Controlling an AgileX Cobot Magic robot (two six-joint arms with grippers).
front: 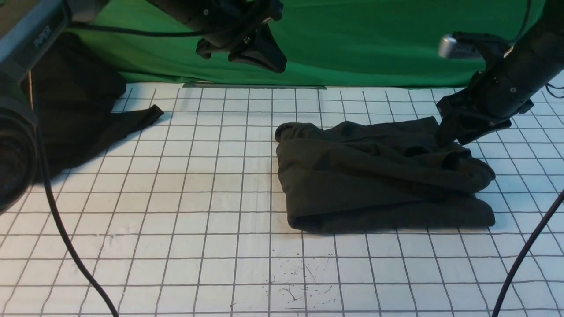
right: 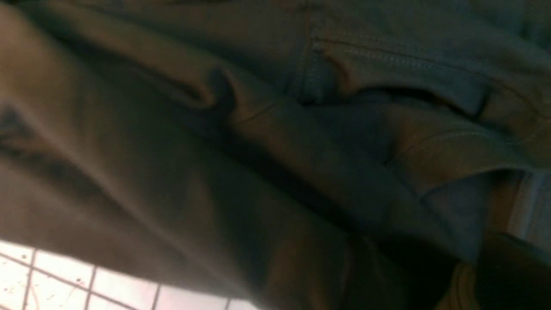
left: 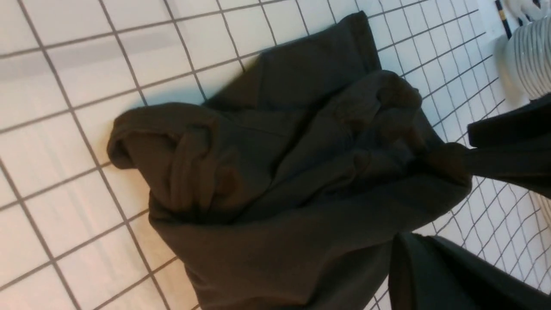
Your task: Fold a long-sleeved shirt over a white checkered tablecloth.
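Note:
The long-sleeved shirt (front: 379, 180) lies in a rumpled, folded black bundle right of centre on the white checkered tablecloth (front: 176, 198). Its logo is hidden. My right gripper (front: 451, 140) hovers above the bundle's far right corner, its jaws a little apart over a bunched fold. The left wrist view shows the same: right gripper (left: 469, 148) above the shirt (left: 280, 172). The right wrist view is filled with dark shirt (right: 258, 129) and shows one finger (right: 512, 275). My left gripper (front: 269, 61) hangs shut and empty, high above the cloth, well behind and left of the shirt.
Another black cloth heap (front: 75, 110) lies at the back left. A green cloth (front: 374, 39) hangs along the far edge. Dark cables cross the front left (front: 66, 237) and front right (front: 524, 255). A stack of white plates (left: 529, 56) stands beyond the shirt.

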